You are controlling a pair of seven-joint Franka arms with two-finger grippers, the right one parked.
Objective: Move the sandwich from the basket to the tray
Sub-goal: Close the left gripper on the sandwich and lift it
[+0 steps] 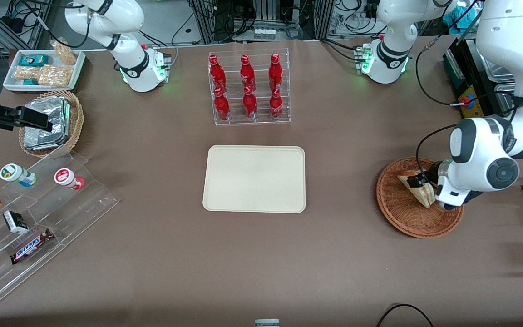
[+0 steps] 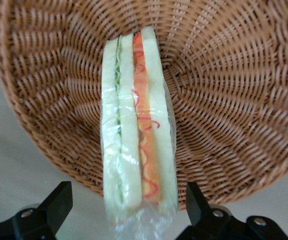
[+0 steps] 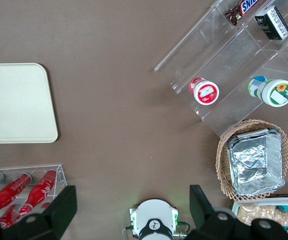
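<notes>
The gripper (image 2: pixel 126 210) is hanging over the basket (image 1: pixel 402 213), its fingers (image 2: pixel 57 201) spread wide and straddling the sandwich (image 2: pixel 136 125) without touching it. The plastic-wrapped sandwich is lying in the woven wicker basket. A smooth brown cloth is covering the table (image 1: pixel 152 272), where the flat cream tray (image 1: pixel 254 179) is sitting well apart toward the middle.

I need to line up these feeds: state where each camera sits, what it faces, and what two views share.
Front view: above the table facing both arms; gripper at the sandwich in the basket.
Left wrist view: looks down at the sandwich, open fingers either side.
Right wrist view: looks down; parked fingers show.
Front and right wrist views share the tray.
</notes>
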